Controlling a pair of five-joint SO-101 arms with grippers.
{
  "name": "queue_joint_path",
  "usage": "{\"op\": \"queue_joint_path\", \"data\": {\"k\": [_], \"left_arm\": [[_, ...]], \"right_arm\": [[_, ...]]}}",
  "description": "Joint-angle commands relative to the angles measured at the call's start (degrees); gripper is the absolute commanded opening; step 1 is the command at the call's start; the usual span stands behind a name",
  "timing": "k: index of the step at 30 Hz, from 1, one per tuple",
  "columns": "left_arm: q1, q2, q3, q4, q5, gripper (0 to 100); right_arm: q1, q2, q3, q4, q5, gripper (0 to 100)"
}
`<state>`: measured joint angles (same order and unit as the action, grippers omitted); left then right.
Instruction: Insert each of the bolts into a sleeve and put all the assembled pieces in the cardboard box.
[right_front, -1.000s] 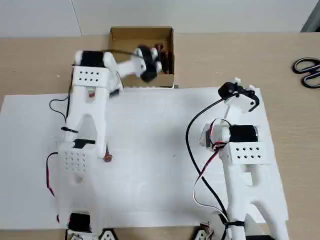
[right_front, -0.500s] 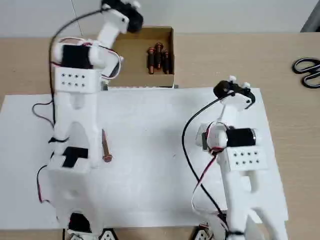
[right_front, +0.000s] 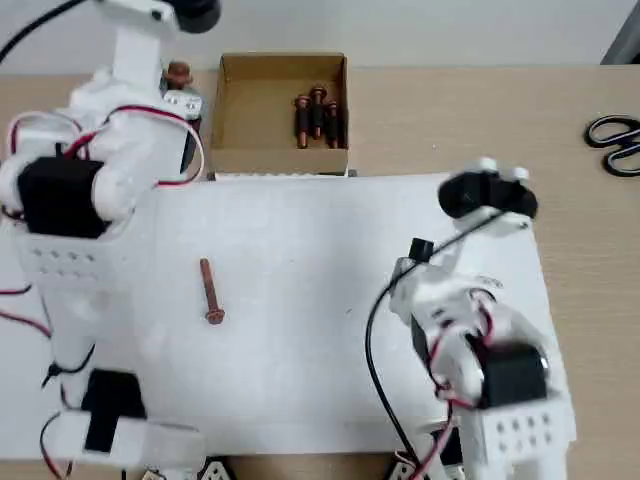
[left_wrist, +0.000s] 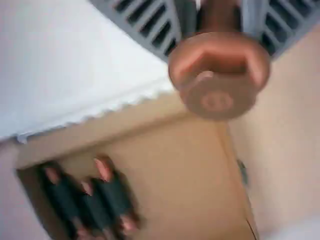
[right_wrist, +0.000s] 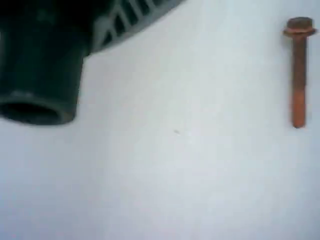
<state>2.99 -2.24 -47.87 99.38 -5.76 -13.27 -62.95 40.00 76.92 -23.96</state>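
Since a second ago my left arm has lifted off the cardboard box (right_front: 250, 115) and swung to its left side, while the right arm has drawn back toward the near edge. The left hand (right_front: 178, 86) is pinching a bolt (left_wrist: 218, 75) by the shank, held high beside the box, where three assembled pieces (right_front: 317, 115) already lie. The right hand (right_front: 420, 256) is clamped on a dark sleeve (right_wrist: 37, 75) with its open end free, I judge so the bolt can be fed in. A loose bolt (right_front: 209, 291) lies on the white sheet (right_front: 320, 380) over the surface, left of centre, awaiting its turn.
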Motion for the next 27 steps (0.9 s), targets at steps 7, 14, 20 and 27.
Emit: {"op": "queue_joint_path", "data": {"k": [7,14,20,27], "left_arm": [[2.8,-16.4,23.3,-3.0,17.0,1],[3.9,-25.8,38.3,-8.5,27.3,1],[3.9,-37.4,52.2,-14.4,35.6,1],[3.8,-55.6,72.4,-29.4,38.3,1]], "right_arm": [[0.0,-11.1,3.8,0.7,0.6,0.3],[0.0,-19.8,11.5,0.6,7.8,0.3],[-0.3,-28.6,18.3,0.4,12.4,0.3],[-0.4,-36.9,25.1,-2.8,18.8,0.3]]}}
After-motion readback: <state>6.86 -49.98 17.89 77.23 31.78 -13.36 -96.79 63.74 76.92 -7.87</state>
